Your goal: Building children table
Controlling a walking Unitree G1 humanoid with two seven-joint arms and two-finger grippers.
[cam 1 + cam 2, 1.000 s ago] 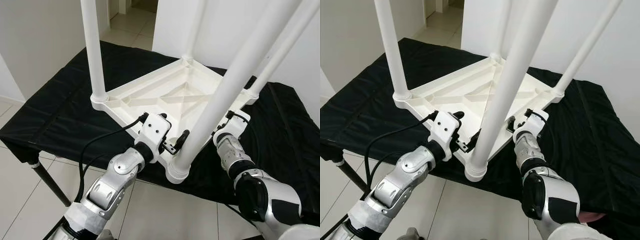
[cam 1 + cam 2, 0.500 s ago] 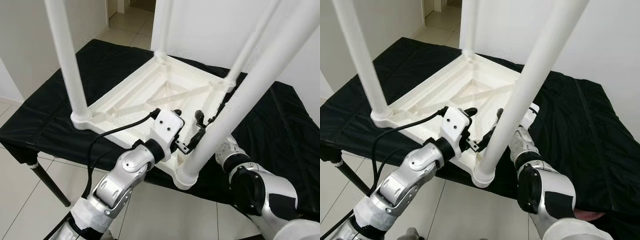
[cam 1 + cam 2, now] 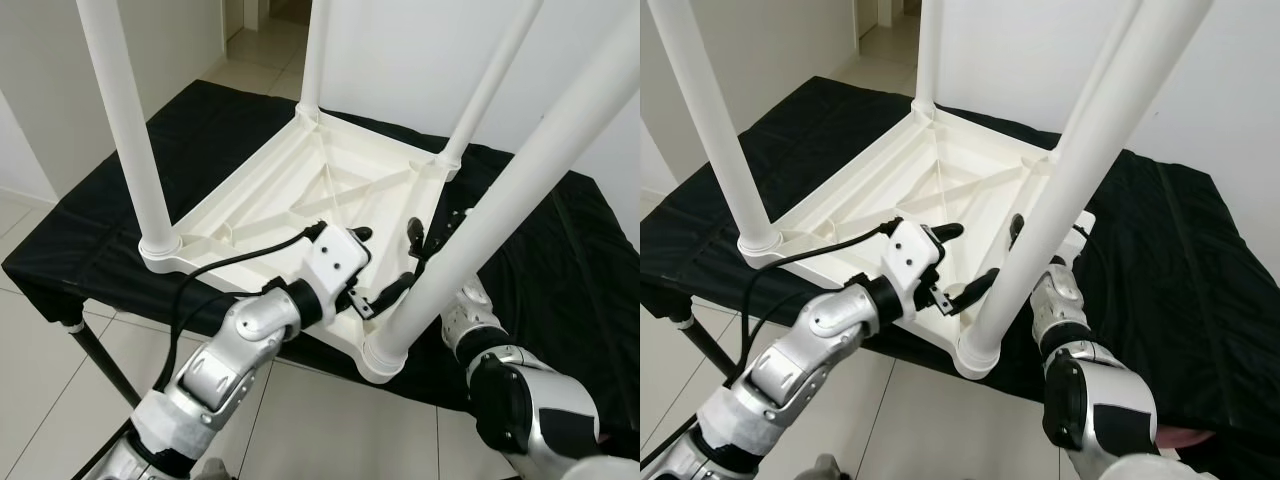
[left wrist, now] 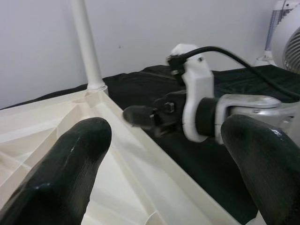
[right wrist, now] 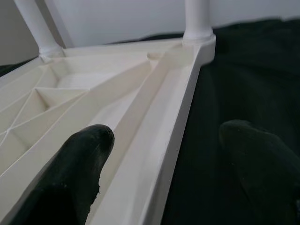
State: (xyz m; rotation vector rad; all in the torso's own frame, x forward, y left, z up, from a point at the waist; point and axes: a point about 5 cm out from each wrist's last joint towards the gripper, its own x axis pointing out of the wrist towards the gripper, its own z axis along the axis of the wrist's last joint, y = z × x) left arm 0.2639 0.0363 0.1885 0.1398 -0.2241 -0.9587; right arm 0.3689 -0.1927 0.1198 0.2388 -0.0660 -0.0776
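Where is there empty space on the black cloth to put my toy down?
The cloth is bare on the left, between the upside-down table and the cloth's edge, and on the far right beside the wall. The near corner is crowded: the left gripper and right gripper straddle the table's rim by the closest leg.

The place looks like a room in a home. Pale glossy floor tiles (image 3: 50,400) cover the lower left of the head views and run on through a doorway (image 3: 262,12) at the top centre into another tiled space. Plain white walls (image 3: 400,60) fill the upper part of the frame. A folding table draped in a black cloth (image 3: 90,240) stands across the middle, and a white electric fan (image 4: 287,33) appears at the right edge of the left wrist view.
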